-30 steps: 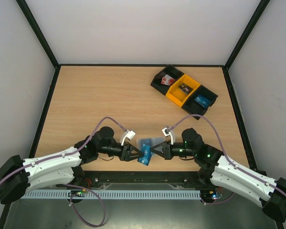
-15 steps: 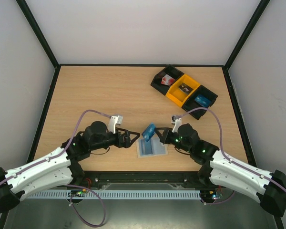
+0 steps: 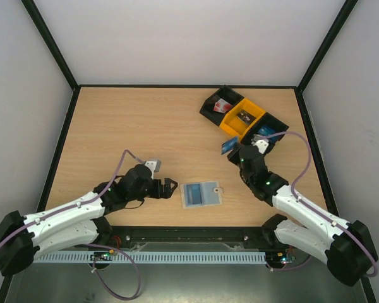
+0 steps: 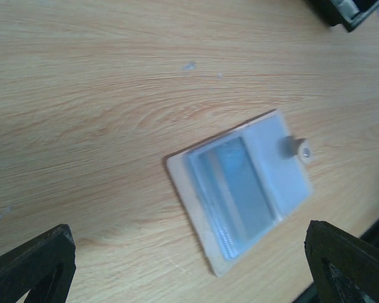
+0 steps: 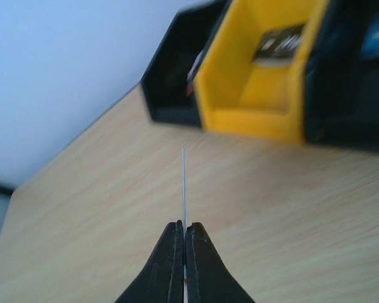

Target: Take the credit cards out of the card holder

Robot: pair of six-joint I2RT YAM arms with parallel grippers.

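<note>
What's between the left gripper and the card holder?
Only bare tabletop between the left gripper and the card holder; the top view shows it.

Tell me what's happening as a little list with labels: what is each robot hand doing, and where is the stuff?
left gripper: open, empty, beside the card holder
right gripper: shut on a blue credit card, up near the bins
card holder: flat on the table, nothing touching it
bins: black, yellow, black, in a row at the far right

Bright even light; soft, blurred wrist views
</note>
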